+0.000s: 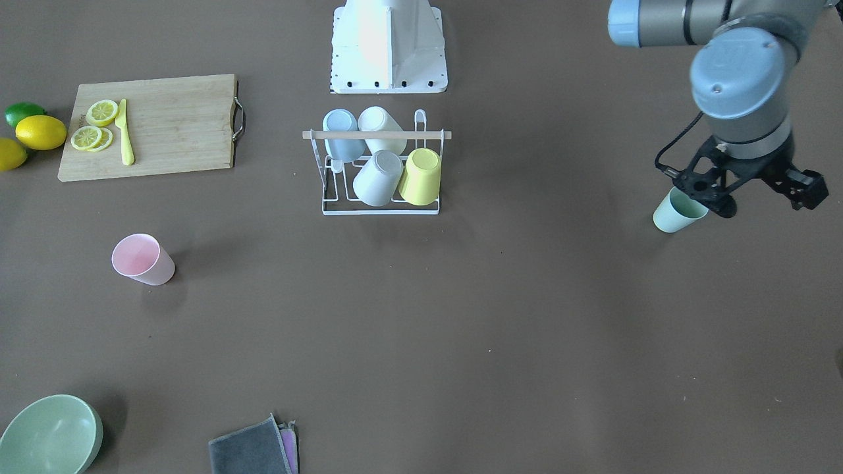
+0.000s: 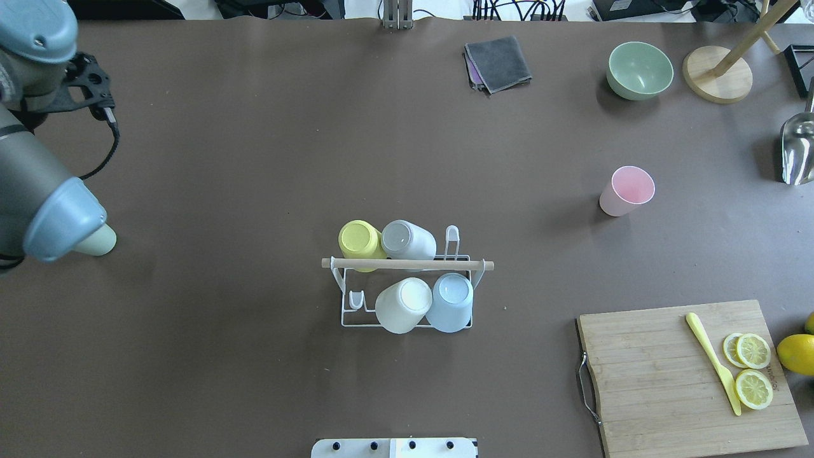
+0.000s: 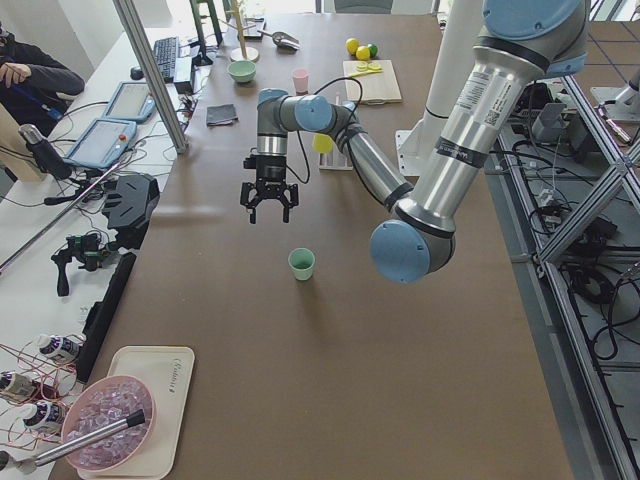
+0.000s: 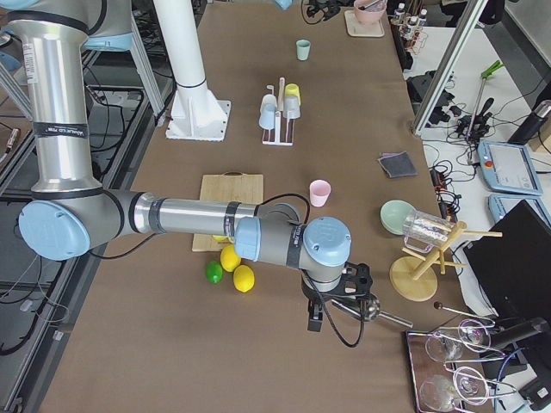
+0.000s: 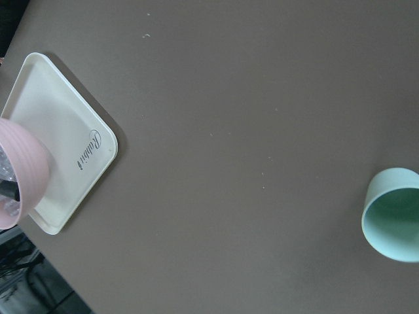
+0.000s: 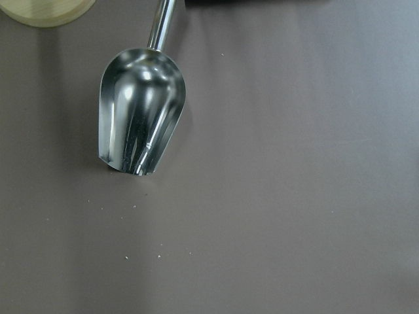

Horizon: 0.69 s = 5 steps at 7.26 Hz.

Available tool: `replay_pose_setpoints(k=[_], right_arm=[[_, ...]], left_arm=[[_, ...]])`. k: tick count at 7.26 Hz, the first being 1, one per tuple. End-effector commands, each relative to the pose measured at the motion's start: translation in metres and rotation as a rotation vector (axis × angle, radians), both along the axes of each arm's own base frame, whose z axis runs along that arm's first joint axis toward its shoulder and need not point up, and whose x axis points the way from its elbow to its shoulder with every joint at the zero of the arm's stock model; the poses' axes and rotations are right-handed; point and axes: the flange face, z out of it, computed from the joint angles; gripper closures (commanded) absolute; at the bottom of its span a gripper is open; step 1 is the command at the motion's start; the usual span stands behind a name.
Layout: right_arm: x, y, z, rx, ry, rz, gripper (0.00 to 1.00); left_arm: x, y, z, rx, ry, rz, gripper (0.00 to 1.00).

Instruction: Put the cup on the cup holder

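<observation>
**Worktop and arms.** The matte brown worktop [image 1: 527, 329] carries everything. The left arm's black two-finger end effector [image 1: 747, 194] hangs above it, well apart from the cup holder on the robot's left. It points slantwise down, with its fingers spread wide and pinching nothing. The left wrist view catches the loose mint cup only at its frame edge, so the tool is near that cup but not over it. The right arm's end effector [image 4: 331, 303] is far off on the holder's other side, above a polished metal scoop [image 6: 141, 118]. Its fingers are spread wide.

**Holder.** The small white wire cup holder with upright prongs and a light wooden rod across its top [image 2: 407, 263] stands just in front of the robot base. Four smooth tapered cups sit tilted, mouth-down, on it: yellow [image 2: 359, 240], grey [image 2: 407, 238], white [image 2: 402, 305] and pale blue [image 2: 450, 302]. One thin wire prong [image 2: 452, 235] at the holder's far right corner, robot's view, is bare.

**Cups.** The pale mint-green tapered cup [image 1: 678, 212] is matte and looks plastic. It stands upright on the worktop, well apart from the holder on the robot's left. A matching pink tapered cup [image 1: 141, 260] stands well apart on the holder's opposite side.

**Judgement.** The step in hand is the approach, with no grasp yet made. The next move calls for centring the spread fingers over the mint cup's rim, descending, and closing on its thin wall. The cup looks light and may tip or slide.
</observation>
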Motion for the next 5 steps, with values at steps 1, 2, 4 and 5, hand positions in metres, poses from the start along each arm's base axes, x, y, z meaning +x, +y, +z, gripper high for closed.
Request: replay_pose_setpoints(k=[1,2,4,5], right_arm=[[-0.050,-0.025,-0.028,-0.009,-0.031,-0.030,0.01],[-0.071,-0.035,-0.053,-0.026,-0.029,-0.006,0.01],[-0.098,-0.042,-0.080,-0.026,-0.043,-0.002,0.01],[-0.112,-0.046,-0.103,-0.020,-0.044,-0.014,0.04]], left_arm=[[0.088,0.032,-0.004,0.042,-0.256,0.219,0.01],[0.114,0.044,0.009,0.023,-0.302,0.279,0.01],[0.137,0.040,0.021,-0.048,-0.352,0.463,0.01],[0.144,0.044,0.025,-0.064,-0.361,0.541,0.01]])
